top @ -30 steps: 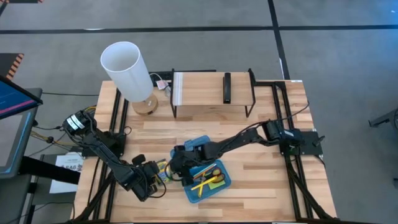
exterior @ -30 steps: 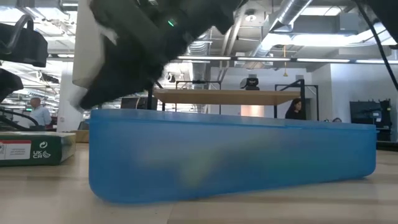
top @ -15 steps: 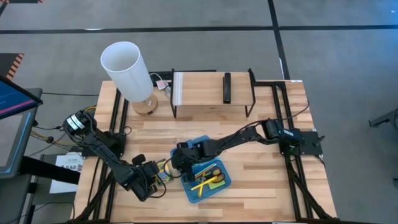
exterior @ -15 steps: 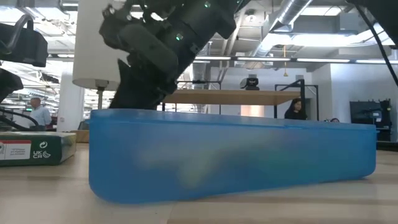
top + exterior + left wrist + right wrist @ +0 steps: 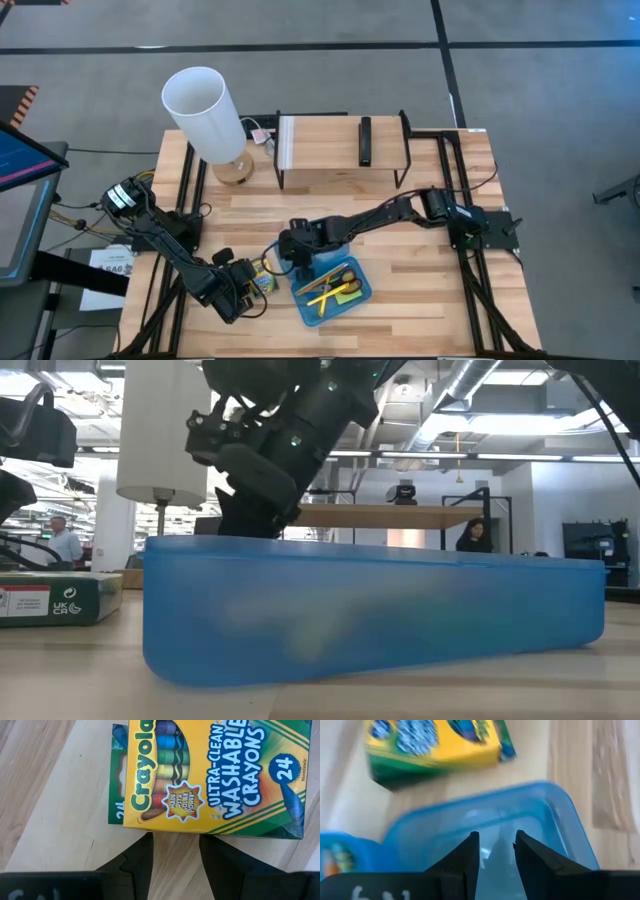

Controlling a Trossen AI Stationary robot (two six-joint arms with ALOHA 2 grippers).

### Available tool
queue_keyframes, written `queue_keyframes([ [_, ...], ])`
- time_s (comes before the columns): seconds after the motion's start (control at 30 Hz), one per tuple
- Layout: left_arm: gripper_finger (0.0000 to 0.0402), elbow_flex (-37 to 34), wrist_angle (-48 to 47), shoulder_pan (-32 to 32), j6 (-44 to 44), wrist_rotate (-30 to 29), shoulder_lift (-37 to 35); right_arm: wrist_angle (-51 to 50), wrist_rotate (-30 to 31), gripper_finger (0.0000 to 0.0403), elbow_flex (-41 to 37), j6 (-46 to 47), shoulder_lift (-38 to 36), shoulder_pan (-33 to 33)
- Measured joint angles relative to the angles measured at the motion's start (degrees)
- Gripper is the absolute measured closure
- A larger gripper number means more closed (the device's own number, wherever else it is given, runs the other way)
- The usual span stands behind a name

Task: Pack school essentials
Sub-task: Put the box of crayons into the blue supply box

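The counter [image 5: 420, 290] was a pale butcher-block top on a dark frame, with a white lamp [image 5: 205, 112] and a low wooden shelf [image 5: 340, 140] along its far edge; the low view looked past them into a workshop with ducting overhead and a person standing well back.

The blue case [image 5: 335, 285] sat near the front middle, already holding the pencils [image 5: 325, 290], the scissors [image 5: 338, 277] and the sticky-note pad [image 5: 348, 291].

The crayon box [image 5: 210, 770] lay flat on the wood just left of the case, between the two arms. It sat directly ahead of the left pincer [image 5: 175, 855], whose fingers stood apart and empty, with the box's long axis running across that gap. The left arm looked the nearer one for the grasp, though the fingers would probably need to straddle the narrower side.

The right pincer [image 5: 494, 852] hovered over the case's far-left corner, fingers slightly parted and holding nothing.
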Motion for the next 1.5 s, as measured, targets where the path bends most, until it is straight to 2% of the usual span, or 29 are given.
queue_keyframes([
  [0.47,0.0253,0.0,0.0,0.0,0.4,-1.0,0.0,5.6,-0.9,0.0262,3.1,-0.4,-0.1,4.4],
  [0.87,0.0253,0.0,0.0,0.0,0.5,-1.3,0.0,4.4,-2.2,0.0264,1.9,-0.5,0.4,7.1],
  [1.5,0.0253,0.0,-0.4,0.0,0.5,-1.3,0.0,-10.3,1.6,0.0271,1.9,1.6,0.3,2.8],
])
